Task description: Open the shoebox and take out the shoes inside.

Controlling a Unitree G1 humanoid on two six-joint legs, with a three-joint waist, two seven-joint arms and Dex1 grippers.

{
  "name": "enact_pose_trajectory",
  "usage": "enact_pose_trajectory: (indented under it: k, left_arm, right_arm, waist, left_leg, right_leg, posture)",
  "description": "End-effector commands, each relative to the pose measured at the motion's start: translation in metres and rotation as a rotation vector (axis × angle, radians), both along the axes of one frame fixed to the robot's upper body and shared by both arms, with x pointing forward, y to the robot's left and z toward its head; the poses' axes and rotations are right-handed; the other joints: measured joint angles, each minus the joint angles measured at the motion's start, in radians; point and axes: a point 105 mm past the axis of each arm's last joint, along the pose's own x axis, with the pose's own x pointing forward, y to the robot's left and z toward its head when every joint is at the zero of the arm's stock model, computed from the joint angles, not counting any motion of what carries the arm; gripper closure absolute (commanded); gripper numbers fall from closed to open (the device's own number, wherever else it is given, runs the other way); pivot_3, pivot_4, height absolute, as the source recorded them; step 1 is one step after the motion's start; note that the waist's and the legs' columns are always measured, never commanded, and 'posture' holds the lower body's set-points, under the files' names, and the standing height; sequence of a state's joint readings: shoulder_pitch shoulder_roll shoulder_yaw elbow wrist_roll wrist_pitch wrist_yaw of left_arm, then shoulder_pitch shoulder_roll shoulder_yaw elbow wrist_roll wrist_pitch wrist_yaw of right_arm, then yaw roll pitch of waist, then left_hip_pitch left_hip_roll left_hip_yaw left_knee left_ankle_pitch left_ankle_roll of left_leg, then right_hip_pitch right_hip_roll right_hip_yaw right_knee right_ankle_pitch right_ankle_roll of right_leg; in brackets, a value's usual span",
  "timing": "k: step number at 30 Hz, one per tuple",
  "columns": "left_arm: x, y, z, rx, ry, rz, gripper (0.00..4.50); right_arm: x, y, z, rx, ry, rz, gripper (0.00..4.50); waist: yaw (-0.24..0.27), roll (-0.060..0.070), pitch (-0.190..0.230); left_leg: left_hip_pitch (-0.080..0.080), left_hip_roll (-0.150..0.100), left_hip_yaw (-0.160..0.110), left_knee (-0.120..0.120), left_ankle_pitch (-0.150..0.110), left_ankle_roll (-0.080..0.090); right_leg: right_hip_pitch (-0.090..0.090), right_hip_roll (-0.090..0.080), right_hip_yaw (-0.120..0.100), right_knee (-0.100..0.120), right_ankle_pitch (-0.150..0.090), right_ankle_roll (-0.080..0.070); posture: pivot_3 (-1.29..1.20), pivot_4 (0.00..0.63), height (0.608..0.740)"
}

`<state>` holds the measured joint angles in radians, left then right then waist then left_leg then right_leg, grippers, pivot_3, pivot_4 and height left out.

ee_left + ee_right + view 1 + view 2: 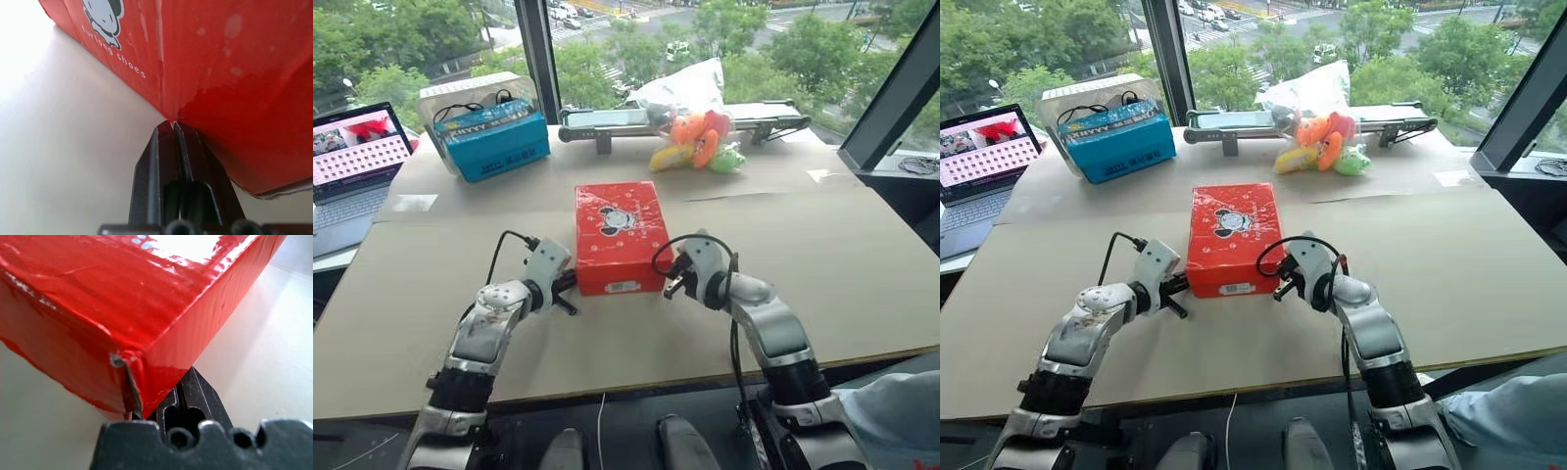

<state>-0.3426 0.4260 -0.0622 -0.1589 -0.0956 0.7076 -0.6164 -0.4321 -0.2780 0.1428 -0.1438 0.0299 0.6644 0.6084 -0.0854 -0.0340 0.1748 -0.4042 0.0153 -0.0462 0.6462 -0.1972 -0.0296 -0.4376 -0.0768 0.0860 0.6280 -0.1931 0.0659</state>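
The red shoebox (pixel 619 235) lies flat in the middle of the table with its lid down, a grey-white cartoon picture on top and a small white label on its near end. My left gripper (pixel 570 284) is shut, with its fingertips (pixel 172 128) pressed against the box's near left corner. At the near right corner sits my right gripper (pixel 673 284), also shut, its fingers (pixel 191 394) tucked under the lid's edge there. Neither gripper holds anything. The shoes are hidden.
A blue box (pixel 493 140) stands at the back left by a laptop (pixel 354 162). Orange, yellow and green plush toys (pixel 697 142) and a clear bag lie at the back near a grey rail. The table (pixel 862 284) is covered in brown cardboard.
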Motion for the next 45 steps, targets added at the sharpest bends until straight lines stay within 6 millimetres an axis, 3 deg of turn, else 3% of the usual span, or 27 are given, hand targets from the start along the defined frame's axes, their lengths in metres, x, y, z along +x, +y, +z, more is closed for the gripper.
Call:
enact_pose_trajectory:
  k: [1,4,7,19,27,30,33,37,40,45]
  left_arm:
    - [-0.024,-0.031,0.027,-0.101,-0.05,-0.134,4.41]
    - [-0.024,-0.026,0.026,-0.101,-0.055,-0.097,4.41]
    - [-0.008,-0.015,0.029,-0.114,-0.085,-0.017,4.41]
    - [0.041,0.018,0.027,-0.089,-0.163,0.103,4.41]
    - [0.033,0.035,0.024,-0.03,-0.155,-0.02,4.41]
    - [0.01,0.045,0.034,-0.024,-0.065,-0.276,3.68]
    - [-0.007,0.064,0.071,-0.082,-0.016,-0.429,2.55]
    - [-0.023,0.081,0.109,-0.148,0.055,-0.527,1.21]
    - [-0.031,0.085,0.126,-0.162,0.052,-0.576,0.13]
    - [-0.035,0.076,0.126,-0.138,0.032,-0.622,0.01]
  right_arm:
    - [-0.035,0.03,0.013,0.072,0.017,0.127,4.5]
    - [-0.047,0.03,0.011,0.069,0.038,0.118,4.5]
    - [-0.049,0.024,0.007,0.078,0.064,0.07,4.5]
    - [-0.028,-0.031,0.003,0.021,0.073,-0.121,4.5]
    - [-0.025,-0.08,0.02,-0.043,0.032,-0.221,4.5]
    - [-0.025,-0.095,0.038,-0.073,-0.007,-0.228,4.5]
    - [-0.027,-0.099,0.053,-0.082,-0.033,-0.201,4.5]
    - [-0.027,-0.094,0.065,-0.072,-0.042,-0.137,4.5]
    - [-0.023,-0.089,0.065,-0.101,-0.039,-0.09,4.5]
    - [-0.017,-0.08,0.05,-0.142,-0.004,-0.035,4.5]
  waist:
    - [0.006,0.0,0.0]
    - [0.016,0.0,0.0]
    - [0.02,-0.001,0.0]
    - [0.035,-0.002,-0.001]
    - [0.039,-0.002,-0.001]
    - [0.035,-0.002,0.0]
    - [0.033,-0.004,0.001]
    - [0.034,-0.006,0.002]
    - [0.03,-0.006,0.002]
    - [0.033,-0.007,0.002]
  left_leg:
    - [0.0,0.0,0.0,0.0,0.0,0.0]
    - [0.001,0.0,0.0,0.0,0.0,0.0]
    - [0.001,0.0,0.0,0.001,0.0,0.0]
    - [0.0,0.0,-0.001,0.004,0.0,0.0]
    - [0.0,0.0,-0.001,0.004,0.0,0.0]
    - [-0.001,0.0,-0.001,0.004,0.0,0.0]
    - [-0.002,0.001,-0.001,0.003,0.0,0.0]
    - [-0.002,0.002,-0.001,0.003,0.0,0.0]
    - [-0.002,0.002,-0.001,0.003,0.0,0.0]
    - [-0.003,0.002,-0.001,0.003,0.0,0.0]
  right_leg:
    - [0.0,0.0,0.0,0.0,0.0,0.0]
    - [0.0,0.0,0.0,0.001,0.0,-0.001]
    - [0.0,0.001,-0.001,0.0,-0.001,-0.001]
    - [0.002,0.0,-0.001,0.0,-0.001,-0.001]
    - [0.001,0.0,-0.001,-0.001,-0.001,-0.001]
    - [0.001,0.001,-0.001,-0.001,-0.001,-0.002]
    - [-0.001,0.001,-0.002,0.0,-0.002,-0.004]
    - [-0.001,0.001,-0.004,0.0,-0.003,-0.005]
    - [0.0,0.001,-0.004,-0.001,-0.004,-0.004]
    - [0.0,0.001,-0.005,-0.001,-0.005,-0.005]
  posture:
    - [0.0,0.15,0.706]
    - [0.0,0.15,0.706]
    - [0.0,0.15,0.706]
    - [0.0,0.15,0.706]
    - [0.0,0.15,0.706]
    - [0.0,0.15,0.706]
    - [0.0,0.15,0.706]
    - [0.0,0.15,0.706]
    - [0.0,0.15,0.706]
    - [0.0,0.15,0.706]
